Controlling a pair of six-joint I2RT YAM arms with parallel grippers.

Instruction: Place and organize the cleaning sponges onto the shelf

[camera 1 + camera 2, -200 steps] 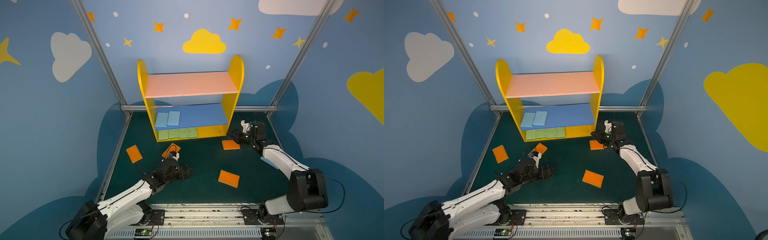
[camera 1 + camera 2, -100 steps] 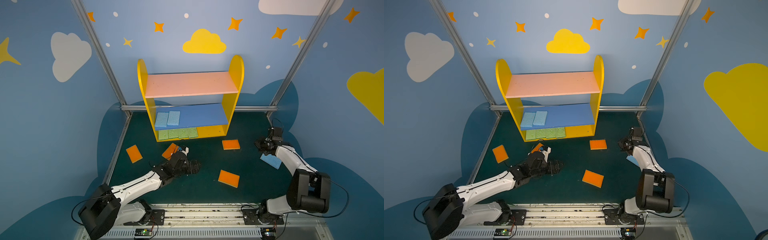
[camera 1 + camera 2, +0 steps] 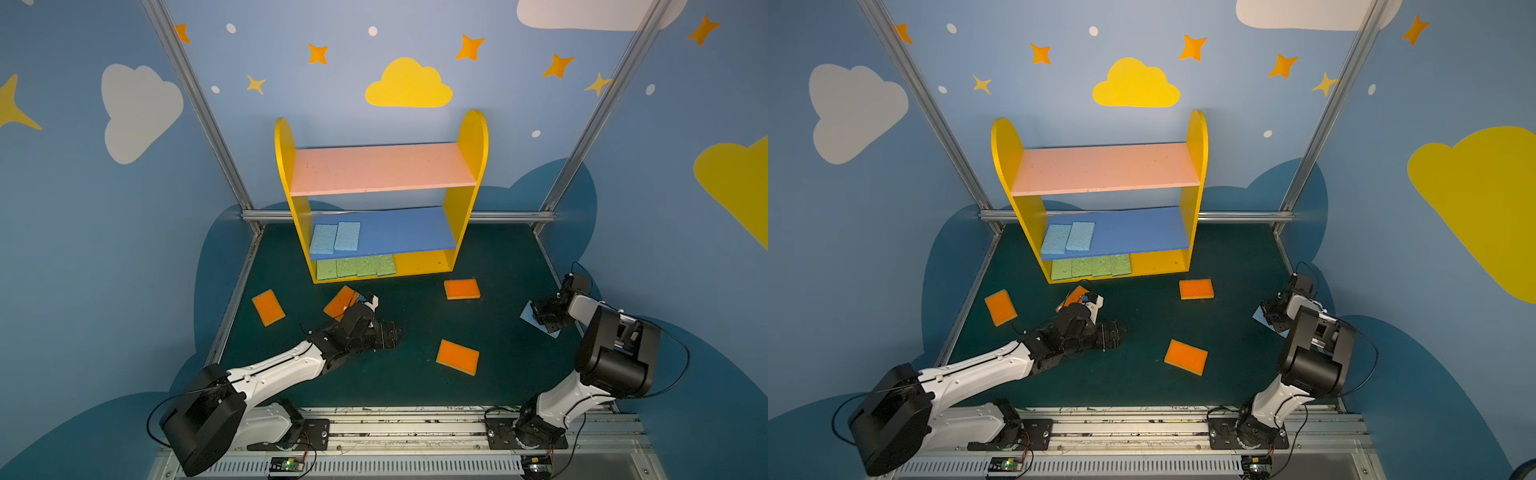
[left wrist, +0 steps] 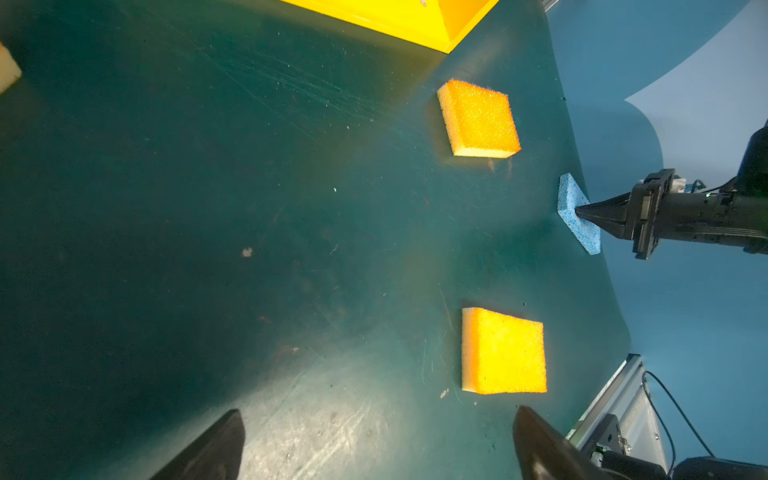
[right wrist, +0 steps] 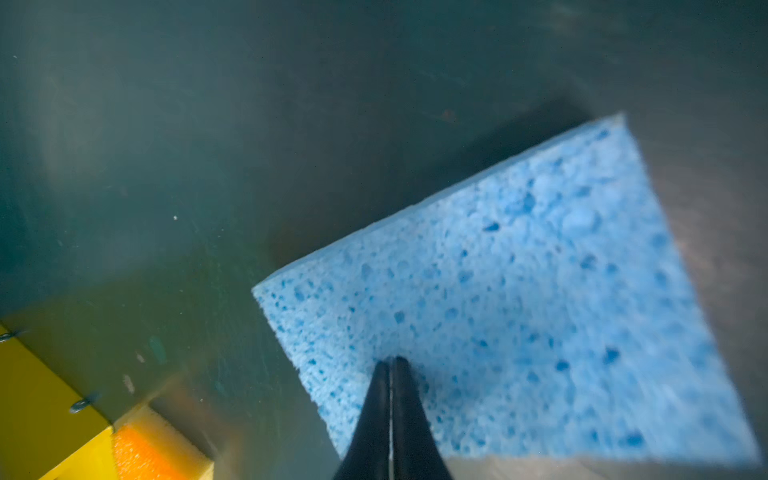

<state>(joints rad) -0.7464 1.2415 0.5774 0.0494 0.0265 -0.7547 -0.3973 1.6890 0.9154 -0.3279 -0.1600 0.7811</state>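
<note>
Checking both top views: the right gripper (image 3: 542, 318) sits low on the loose blue sponge (image 3: 526, 312) at the right edge of the mat (image 3: 415, 395), close to the wall (image 3: 644, 232) and well apart from the shelf (image 3: 471, 137). Two blue sponges (image 3: 334, 238) lie on the blue board (image 3: 407, 232) and four green sponges (image 3: 355, 266) on the bottom board (image 3: 419, 262). The pink board (image 3: 382, 168) is bare. Four orange sponges (image 3: 457, 356) lie on the mat. The left gripper (image 3: 395, 332) hangs mid-mat.

Left wrist view: the left gripper (image 4: 378, 453) has its jaws fully apart and empty, with an orange sponge just ahead. Across the mat, the right gripper's tips meet the blue sponge's upper face.

Right wrist view: the jaws are fully closed, tip against tip, on the blue sponge (image 5: 519, 291) near one edge. Nothing is between them, so there is no hold.

Assessment: a pick needs the jaws reopened, set astride a short side, lowered to the mat and then closed. Approach from the open side, since the wall crowds the other. The destination is the blue board, beside its two mates.

Against the earlier frames: the right gripper was by the orange sponge nearest the shelf and has crossed to the blue sponge. The left arm has swung from the shelf front toward mid-mat. The orange sponges lie as before.
</note>
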